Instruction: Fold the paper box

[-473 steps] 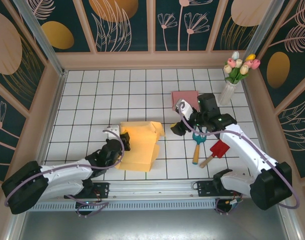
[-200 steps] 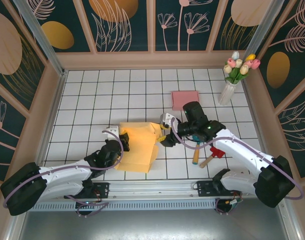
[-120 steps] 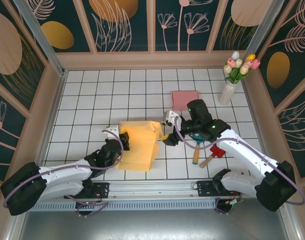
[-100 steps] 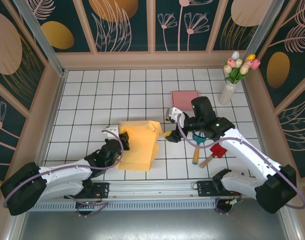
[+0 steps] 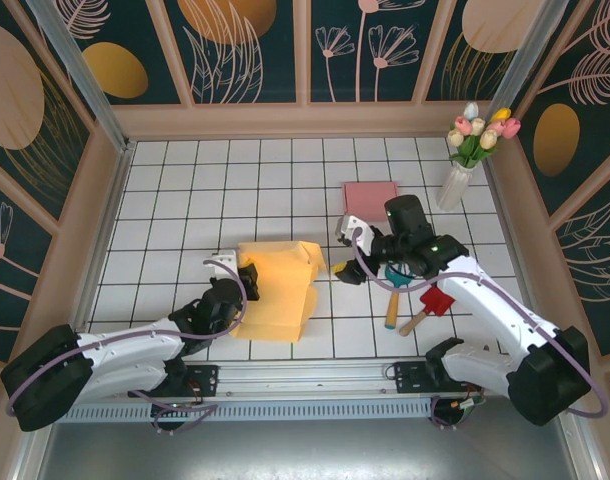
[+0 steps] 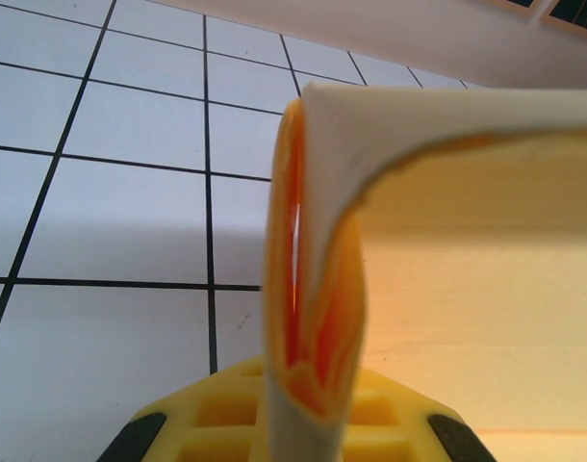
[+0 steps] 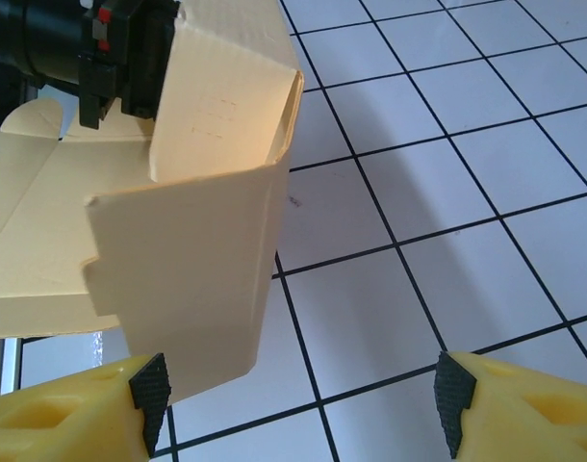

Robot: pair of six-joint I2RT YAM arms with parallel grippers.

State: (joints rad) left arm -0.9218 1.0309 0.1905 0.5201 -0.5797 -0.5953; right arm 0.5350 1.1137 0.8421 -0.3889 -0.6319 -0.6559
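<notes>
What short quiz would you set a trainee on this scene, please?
1. True or false: the right gripper is clamped on the paper box.
2. What stands in the far right corner? A) vase of tulips B) mug C) bowl
3. Which gripper pinches the paper box's edge?
Key: 1 false, its jaws stand open; 2 A; 3 the left gripper.

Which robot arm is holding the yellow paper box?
The left gripper: its jaws are pinched shut on the left edge of the paper box. The right gripper is open beside the box's right flap, gripping nothing.
</notes>
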